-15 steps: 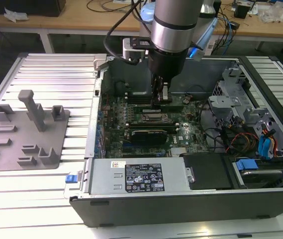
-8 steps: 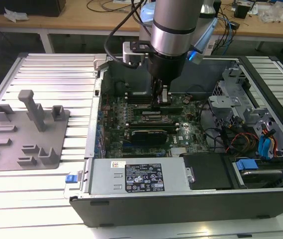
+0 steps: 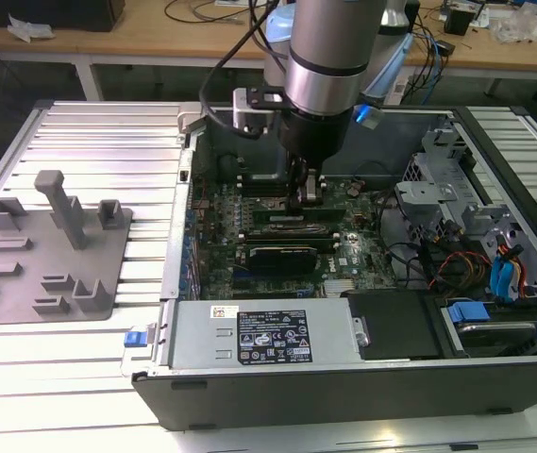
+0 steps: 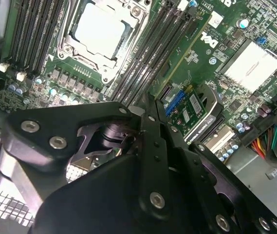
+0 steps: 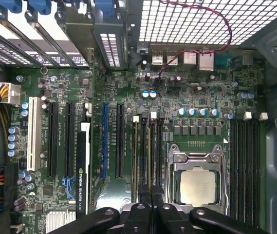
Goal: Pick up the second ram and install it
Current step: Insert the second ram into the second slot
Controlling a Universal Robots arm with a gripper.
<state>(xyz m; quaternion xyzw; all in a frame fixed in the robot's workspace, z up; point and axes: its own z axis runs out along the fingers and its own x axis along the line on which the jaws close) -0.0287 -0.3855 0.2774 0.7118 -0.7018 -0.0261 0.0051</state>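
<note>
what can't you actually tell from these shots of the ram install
exterior view: the arm's wrist and gripper cover the memory slots beneath, so whether it holds anything is hidden
second wrist view: the gripper's black linkage blocks the board nearest it
first wrist view: the linkage covers one end of the processor socket

End effector (image 5: 151, 194) over memory slots (image 5: 143, 146), just beside processor socket (image 5: 199, 184); black card (image 5: 82, 163) well apart.

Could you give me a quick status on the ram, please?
Gripper shut on ram. Ram upright at slots beside socket. Whether seated, cannot tell.
</note>
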